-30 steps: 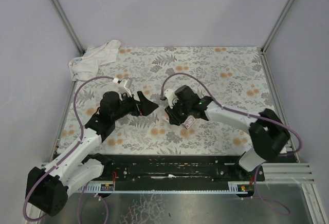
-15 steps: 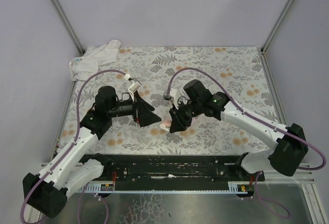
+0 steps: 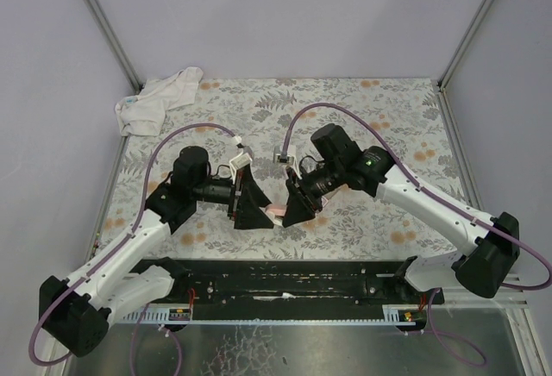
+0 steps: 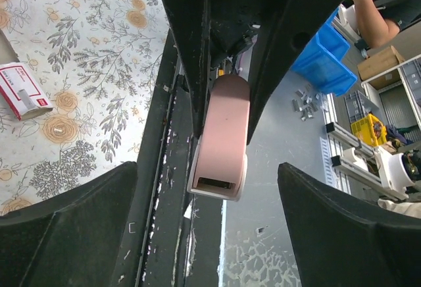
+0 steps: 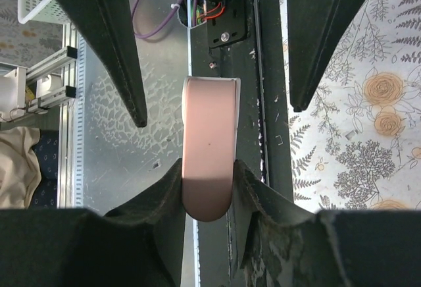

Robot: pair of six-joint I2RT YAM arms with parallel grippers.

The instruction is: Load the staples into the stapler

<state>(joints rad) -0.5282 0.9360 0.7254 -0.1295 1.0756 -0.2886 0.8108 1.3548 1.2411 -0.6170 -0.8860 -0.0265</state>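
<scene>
The stapler [image 3: 274, 212] is a pink bar with a cream underside, held in the air between the two arms. My right gripper [image 5: 207, 182] is shut on its rounded end [image 5: 208, 149]. My left gripper [image 4: 207, 234] is wide open, its fingers [image 4: 66, 228] on either side of the stapler's open front end [image 4: 220, 142] without touching it. In the top view my left gripper [image 3: 252, 206] and right gripper [image 3: 293, 207] face each other across the stapler. The staples box [image 4: 23, 89], red and white, lies on the floral cloth; I see it in the left wrist view and partly in the top view.
A crumpled white cloth [image 3: 159, 98] lies at the far left corner. The black base rail [image 3: 293, 277] runs along the near edge, with a metal shelf below it [image 5: 131, 129]. A blue bin [image 4: 325, 56] stands off the table.
My right gripper rose from the table with the stapler in it. My left gripper swung right and toward the near edge until its open fingers came around the stapler's free end.
</scene>
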